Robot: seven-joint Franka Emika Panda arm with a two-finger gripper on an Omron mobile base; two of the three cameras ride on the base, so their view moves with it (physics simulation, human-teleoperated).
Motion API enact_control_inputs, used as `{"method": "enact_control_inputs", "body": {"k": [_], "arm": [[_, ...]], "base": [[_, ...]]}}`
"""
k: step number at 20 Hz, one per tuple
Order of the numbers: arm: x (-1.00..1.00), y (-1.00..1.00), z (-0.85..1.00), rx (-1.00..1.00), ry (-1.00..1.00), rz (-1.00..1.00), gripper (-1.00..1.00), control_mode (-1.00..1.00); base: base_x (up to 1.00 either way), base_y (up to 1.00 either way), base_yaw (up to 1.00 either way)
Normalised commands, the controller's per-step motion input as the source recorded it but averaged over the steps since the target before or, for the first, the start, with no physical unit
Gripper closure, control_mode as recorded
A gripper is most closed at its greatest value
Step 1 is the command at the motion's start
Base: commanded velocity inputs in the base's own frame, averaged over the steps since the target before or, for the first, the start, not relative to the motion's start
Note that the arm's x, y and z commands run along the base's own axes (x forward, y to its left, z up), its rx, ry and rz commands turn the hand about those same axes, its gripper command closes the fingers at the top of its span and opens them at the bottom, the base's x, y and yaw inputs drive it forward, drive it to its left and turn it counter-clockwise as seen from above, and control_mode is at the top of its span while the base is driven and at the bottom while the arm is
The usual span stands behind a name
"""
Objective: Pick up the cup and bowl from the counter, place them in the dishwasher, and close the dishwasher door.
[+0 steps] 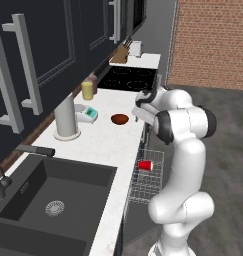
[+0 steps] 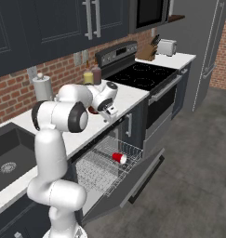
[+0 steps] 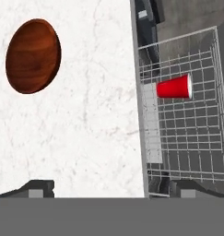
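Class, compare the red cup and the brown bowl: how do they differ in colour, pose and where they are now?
The cup is bright red; the bowl is dark reddish-brown. The cup lies on its side; the bowl sits upright. The cup is in the dishwasher's wire rack; the bowl is on the white counter. Both are small, and the open gripper holds neither.

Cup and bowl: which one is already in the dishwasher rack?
The cup. It lies on its side on the rack of the open dishwasher, while the bowl sits on the counter.
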Motion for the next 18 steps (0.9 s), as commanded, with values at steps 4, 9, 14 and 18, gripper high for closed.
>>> {"method": "enact_control_inputs", "body": {"k": [4,9,14,18], "arm": [[0.38,0.05,0.0,0.0,0.01,0.0,-1.0,-1.0],[0.34,0.02,0.0,0.0,0.01,0.0,-1.0,-1.0],[0.27,0.19,-0.06,0.0,0.0,0.0,-1.0,-1.0],[0.2,0.3,-0.07,0.0,0.01,0.0,-1.0,-1.0]], "base": [[0.0,0.0,0.0],[0.0,0.0,0.0],[0.0,0.0,0.0],[0.0,0.0,0.0]]}}
